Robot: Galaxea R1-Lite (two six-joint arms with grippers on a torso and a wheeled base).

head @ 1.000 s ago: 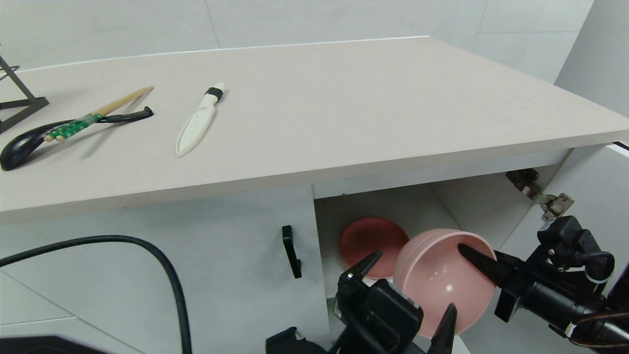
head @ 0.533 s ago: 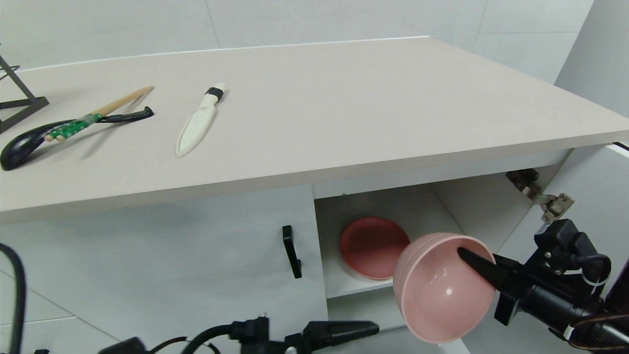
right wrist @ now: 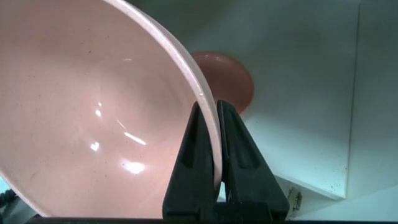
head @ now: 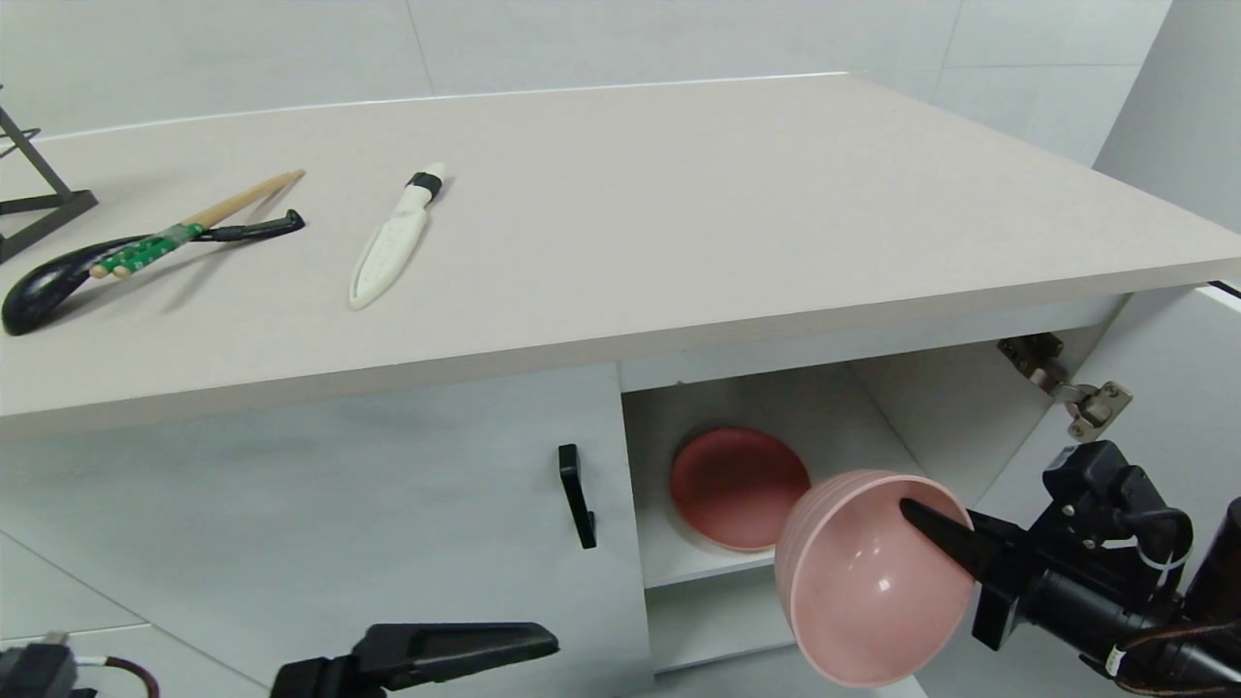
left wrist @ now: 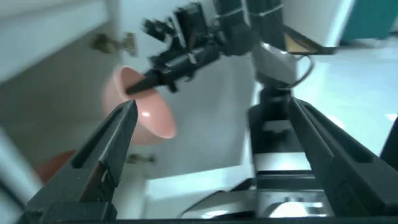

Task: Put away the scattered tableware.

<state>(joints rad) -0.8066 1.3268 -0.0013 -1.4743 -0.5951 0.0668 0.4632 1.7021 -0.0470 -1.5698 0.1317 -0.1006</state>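
Sideways in right hand, pink bowl before open cabinet

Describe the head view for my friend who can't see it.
The right pincer holds a pink bowl by its rim before an open cabinet with a red dish inside. A white knife, black spoon and chopsticks lie on the counter above.

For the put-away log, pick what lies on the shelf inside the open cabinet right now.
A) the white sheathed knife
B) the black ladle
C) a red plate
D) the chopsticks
C: the red plate lies on the cabinet shelf, and the pink bowl hangs in front of it, pinched by its rim in the right gripper.
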